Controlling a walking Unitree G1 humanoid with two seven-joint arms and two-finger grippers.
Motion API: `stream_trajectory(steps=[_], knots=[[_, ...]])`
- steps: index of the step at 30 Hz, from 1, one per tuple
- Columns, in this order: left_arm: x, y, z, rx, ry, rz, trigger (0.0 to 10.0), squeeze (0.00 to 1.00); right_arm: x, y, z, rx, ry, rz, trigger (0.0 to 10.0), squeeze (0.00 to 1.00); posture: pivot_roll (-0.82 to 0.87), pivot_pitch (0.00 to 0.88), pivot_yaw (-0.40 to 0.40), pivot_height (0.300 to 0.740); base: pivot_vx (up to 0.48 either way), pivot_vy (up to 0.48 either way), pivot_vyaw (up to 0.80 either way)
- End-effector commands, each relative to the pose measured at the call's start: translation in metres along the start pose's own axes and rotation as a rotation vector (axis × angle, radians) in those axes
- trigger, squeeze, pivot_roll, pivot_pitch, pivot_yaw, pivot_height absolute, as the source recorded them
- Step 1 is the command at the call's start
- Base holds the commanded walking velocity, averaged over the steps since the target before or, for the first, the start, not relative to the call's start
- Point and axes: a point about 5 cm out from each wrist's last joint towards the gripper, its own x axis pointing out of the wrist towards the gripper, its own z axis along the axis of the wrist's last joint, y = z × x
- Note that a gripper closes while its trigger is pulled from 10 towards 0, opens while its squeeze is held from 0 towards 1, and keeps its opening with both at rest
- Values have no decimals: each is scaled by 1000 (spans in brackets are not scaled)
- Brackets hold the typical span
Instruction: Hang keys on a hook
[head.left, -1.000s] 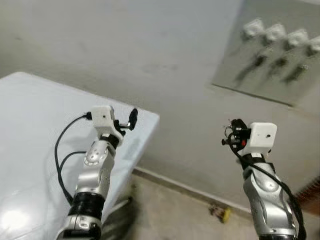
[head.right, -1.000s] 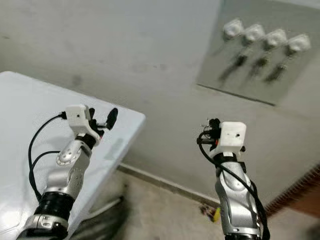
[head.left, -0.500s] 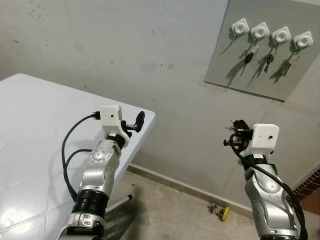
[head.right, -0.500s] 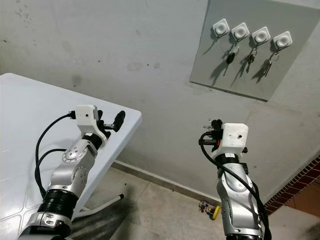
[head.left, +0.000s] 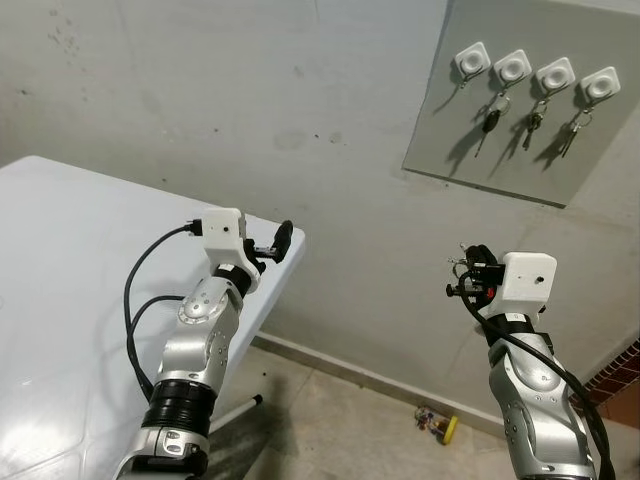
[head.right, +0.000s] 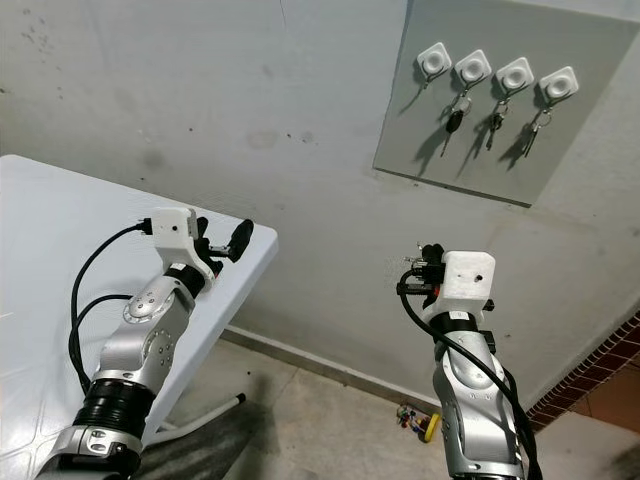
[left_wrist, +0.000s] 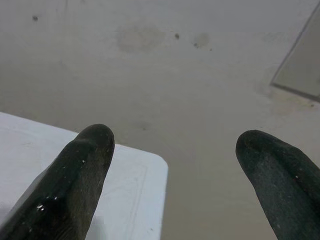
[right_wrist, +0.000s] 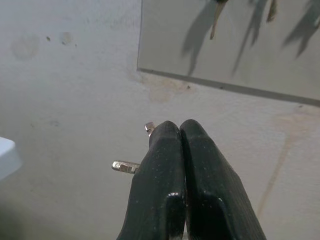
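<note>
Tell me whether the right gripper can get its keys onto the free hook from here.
Probably not yet. The right gripper, shut on the keys, is well below the board; the free hook is up there, nothing between.

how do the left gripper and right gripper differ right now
The left gripper has its fingers spread apart with nothing between them; the right gripper is pressed shut on the keys. The left gripper hangs above the white table; the right gripper is raised below the grey hook board. Both have black fingers and face the wall.
</note>
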Motion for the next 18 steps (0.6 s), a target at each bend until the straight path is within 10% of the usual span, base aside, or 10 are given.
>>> stream_trajectory(steps=[1, 18], knots=[[-1, -1, 2, 11, 2, -7, 10000, 0, 0, 1, 4, -5, -17, 2, 10000, 0, -17, 0, -48, 740, 319, 0, 0], [0, -2, 4, 22, 3, -12, 10000, 0, 1, -1, 3, 12, -7, -12, 10000, 0, -16, 0, -42, 740, 318, 0, -239]])
